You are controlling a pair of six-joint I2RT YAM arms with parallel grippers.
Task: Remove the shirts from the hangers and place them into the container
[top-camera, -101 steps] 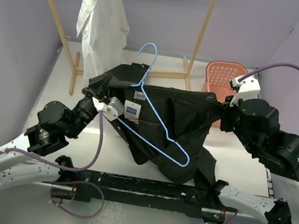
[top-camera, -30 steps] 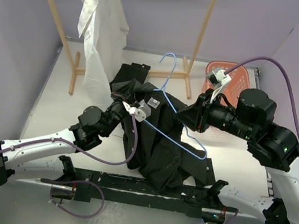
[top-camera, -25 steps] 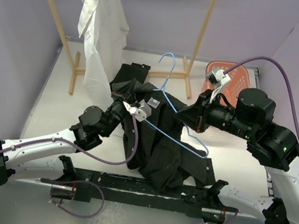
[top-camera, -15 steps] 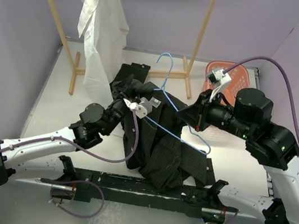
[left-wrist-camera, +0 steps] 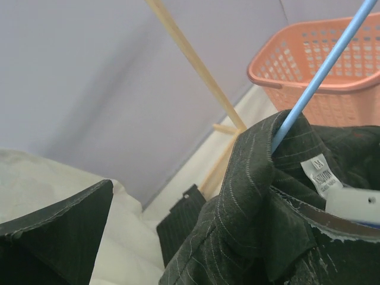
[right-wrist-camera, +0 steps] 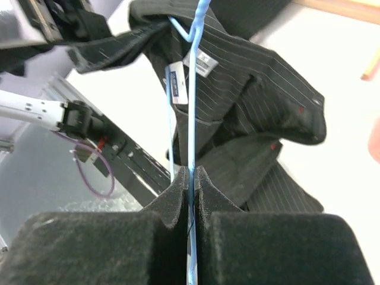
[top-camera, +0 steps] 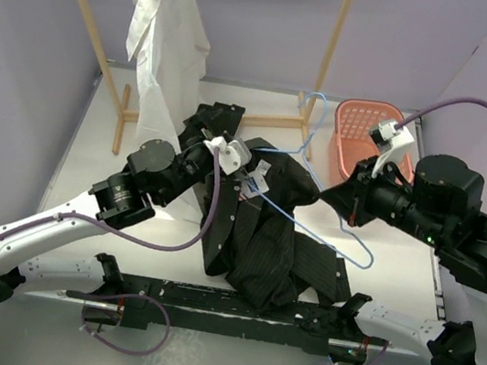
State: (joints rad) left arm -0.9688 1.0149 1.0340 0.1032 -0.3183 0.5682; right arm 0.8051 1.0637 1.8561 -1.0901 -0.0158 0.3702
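One change we note: right gripper (right-wrist-camera: 191, 173), clamped on the hanger (right-wrist-camera: 193, 107), has drawn it toward the basket (top-camera: 371, 106), likely loosening the black shirt (top-camera: 272, 233); left gripper (top-camera: 207, 132) has opened.

Matt pinstriped cloth shirt (top-camera: 271, 242); perforated plastic basket (top-camera: 355, 135).

I've got the heaped shirt (top-camera: 271, 242) on the middle of the table (top-camera: 395, 248), the hanger (left-wrist-camera: 323, 70) threaded through its collar and running off right. The basket (top-camera: 367, 105) sits far right; the hanging shirt (top-camera: 167, 50) is on the rack (top-camera: 336, 40), far left.
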